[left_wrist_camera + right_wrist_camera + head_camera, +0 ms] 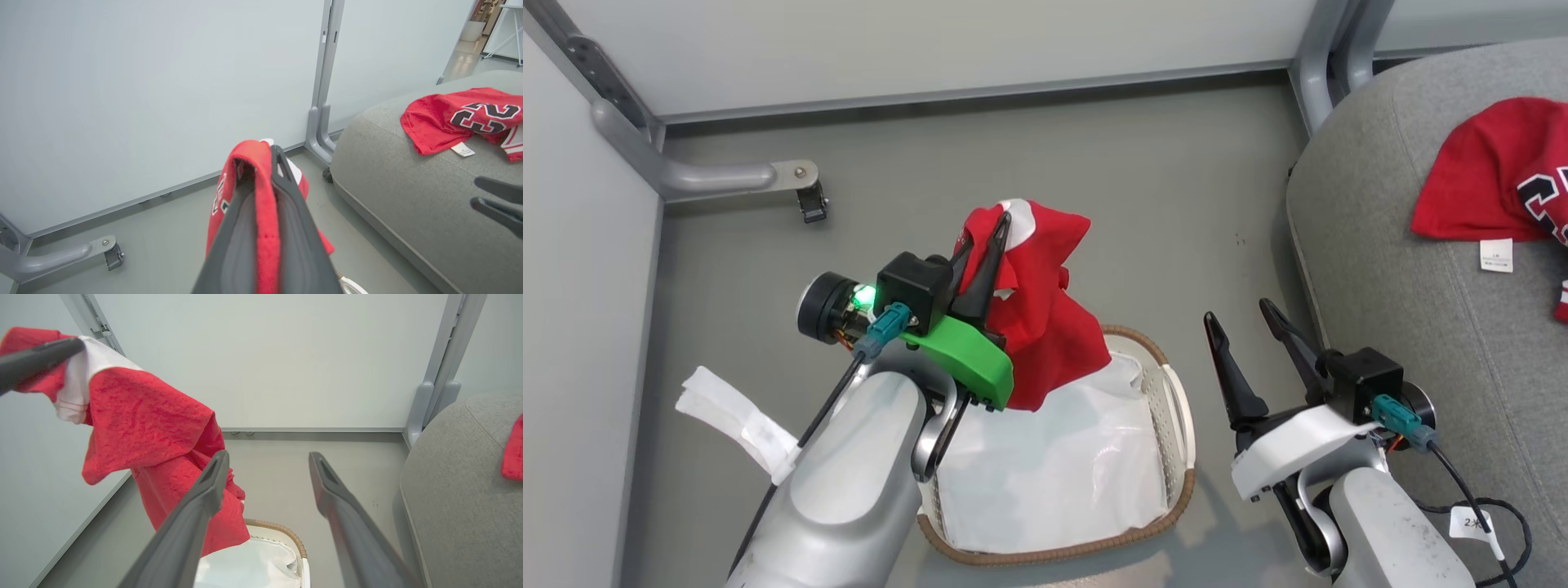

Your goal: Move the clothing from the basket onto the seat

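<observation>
The left claw (984,237) is clamped shut on a red jersey (1045,327), with a fold of the cloth pinched between its two dark fingers (980,286). In the left wrist view the red fabric (265,228) runs up the narrow slot between the fingers of the left claw (261,163) and folds over their tips, with white trim showing at the top. The rest of the garment hangs down to the right of the claw, bunched and loose. Its lower edge hangs over the far left part of the basket (1176,506). In the right wrist view the jersey (155,428) dangles with its hem in front of the brown rim of the basket (282,531).

Inside the basket lies a white lining sheet (1054,465).

The right claw (1239,312) stands with its fingers spread apart and nothing between them, to the right of the basket and just beside the near left edge of the seat (1388,269). It is well apart from the hanging jersey.

A second jersey (1478,180) lies spread on the far right of the seat, a white tag (1496,255) at its near edge. The basket sits on the grey floor (1094,163).
</observation>
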{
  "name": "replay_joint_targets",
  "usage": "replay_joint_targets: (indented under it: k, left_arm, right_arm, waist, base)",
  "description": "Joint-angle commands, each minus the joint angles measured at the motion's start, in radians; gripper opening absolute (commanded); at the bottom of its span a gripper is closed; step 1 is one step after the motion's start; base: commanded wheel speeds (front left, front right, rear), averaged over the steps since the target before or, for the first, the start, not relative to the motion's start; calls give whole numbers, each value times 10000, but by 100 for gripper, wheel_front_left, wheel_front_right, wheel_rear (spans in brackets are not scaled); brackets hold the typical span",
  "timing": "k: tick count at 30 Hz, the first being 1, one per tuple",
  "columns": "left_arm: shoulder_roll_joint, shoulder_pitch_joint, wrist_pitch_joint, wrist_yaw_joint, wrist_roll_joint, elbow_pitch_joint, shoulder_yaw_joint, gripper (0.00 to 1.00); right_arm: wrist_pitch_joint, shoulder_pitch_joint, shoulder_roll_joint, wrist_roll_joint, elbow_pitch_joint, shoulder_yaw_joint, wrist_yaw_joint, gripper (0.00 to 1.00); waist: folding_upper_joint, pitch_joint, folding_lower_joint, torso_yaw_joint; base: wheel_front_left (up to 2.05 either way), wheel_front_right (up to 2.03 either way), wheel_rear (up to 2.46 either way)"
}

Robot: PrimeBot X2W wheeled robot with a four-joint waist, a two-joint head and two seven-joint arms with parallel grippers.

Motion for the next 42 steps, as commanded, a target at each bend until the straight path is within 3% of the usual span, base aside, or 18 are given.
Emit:
replay_joint_targets:
  k: [1, 8, 20, 32, 42]
  left_arm:
    - [21, 100, -36, -38, -41, -329, 100, 0]
    - [23, -272, -24, -70, 81, -1830, 259, 0]
    - [21, -405, -25, 32, -224, -2698, 200, 0]
    - [22, -287, -25, 175, -343, -3179, -94, 0]
    - [20, -294, -25, 113, -523, -3247, -304, 0]
  right_arm:
    - [-47, 193, -48, -42, -8, -34, -14, 100]
    - [-47, 583, -48, -113, -62, -98, -14, 100]
    - [-47, 973, -48, -6, 26, 159, -14, 100]
    - [-47, -394, -50, 290, -617, 2048, -14, 100]
    - [-47, -2000, -45, 825, 308, 3229, -14, 100]
  waist:
    - [0, -546, 1, 289]
    - [0, -870, 1, 477]
    - [0, -1258, 1, 527]
    - [0, -1025, 1, 697]
    - [0, -826, 1, 1131]
  base:
    - [0, 0, 0]
    - [0, 0, 0]
    - [0, 0, 0]
    - [0, 0, 0]
    - [0, 0, 0]
